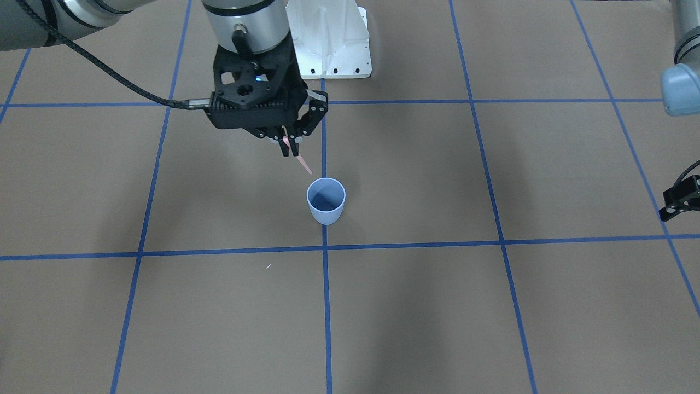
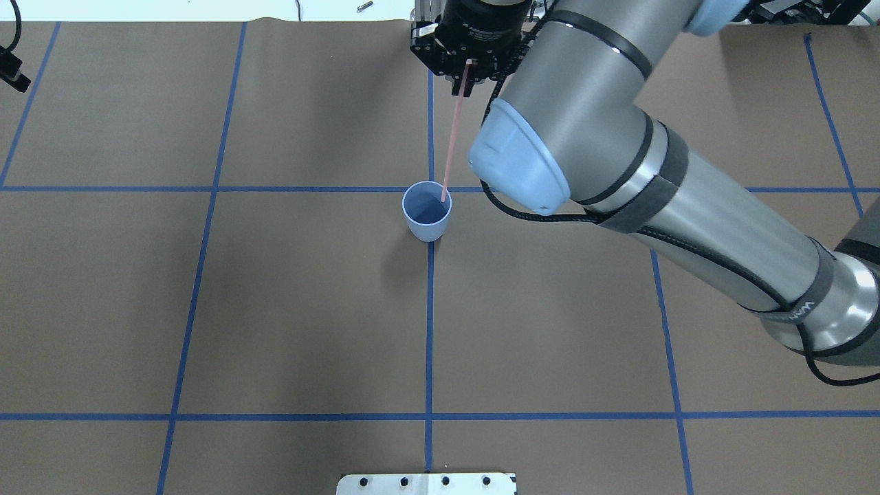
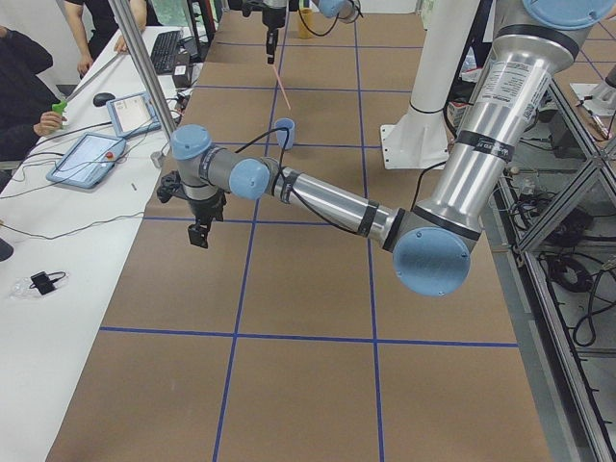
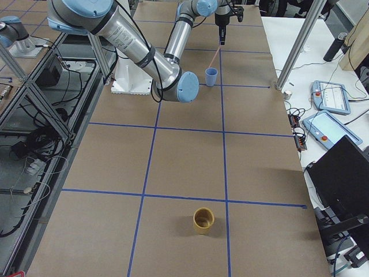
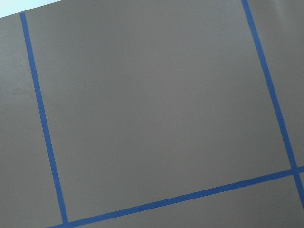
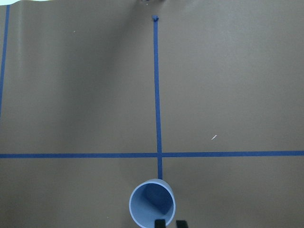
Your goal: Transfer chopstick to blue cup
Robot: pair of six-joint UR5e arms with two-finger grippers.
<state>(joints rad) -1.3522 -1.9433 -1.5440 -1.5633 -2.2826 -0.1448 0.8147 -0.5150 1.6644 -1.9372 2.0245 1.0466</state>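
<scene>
The blue cup stands upright near the table's middle, on a blue tape line; it also shows in the front view and the right wrist view. My right gripper is shut on the top end of one thin pink chopstick, which hangs tilted with its lower tip just above the cup's rim. In the front view the right gripper is behind and above the cup, chopstick pointing at it. My left gripper is at the table's far left, away from the cup; its jaws are open.
A tan cup stands far off toward the table's right end. The white robot base plate is behind the right gripper. A side table with tablets and operators lies beyond the far edge.
</scene>
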